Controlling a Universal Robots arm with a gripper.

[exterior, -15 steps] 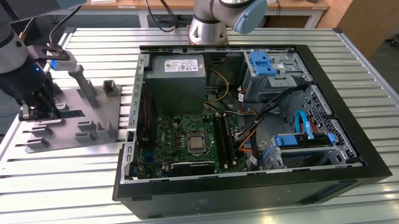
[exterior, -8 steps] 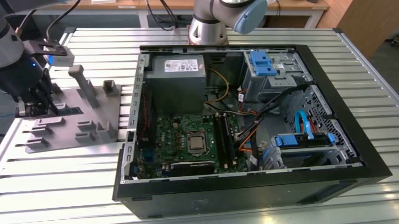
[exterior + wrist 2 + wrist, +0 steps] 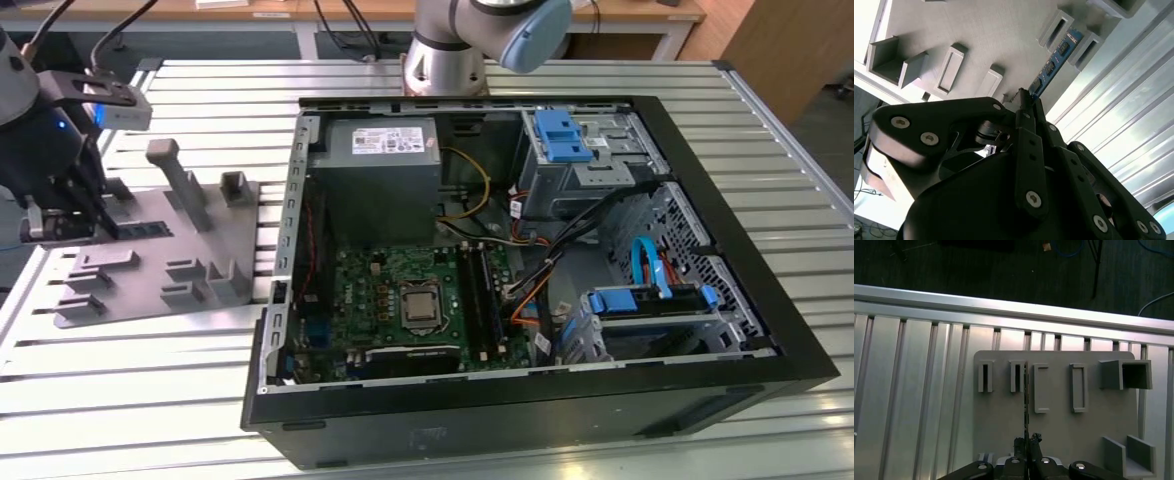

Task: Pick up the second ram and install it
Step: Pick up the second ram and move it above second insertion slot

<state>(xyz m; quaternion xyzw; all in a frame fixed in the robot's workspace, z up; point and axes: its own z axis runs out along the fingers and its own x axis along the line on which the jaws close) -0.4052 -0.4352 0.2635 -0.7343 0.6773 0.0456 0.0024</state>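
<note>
On the slatted table, beside the open case and over the grey tray, the gripper pinches one end of the ram, whose far end lies between two blocks.

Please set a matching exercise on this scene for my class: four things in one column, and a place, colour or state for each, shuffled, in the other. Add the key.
Things
1. second ram
2. grey holder plate
3. motherboard
4. computer case

Place, colour or state
A. green, lying flat inside the computer case
B. black, open, its inside on show
C. clamped at one end in the pincer
D. on the slatted table, at the exterior view's left of the computer case

Pairs: 1-C, 2-D, 3-A, 4-B
</note>
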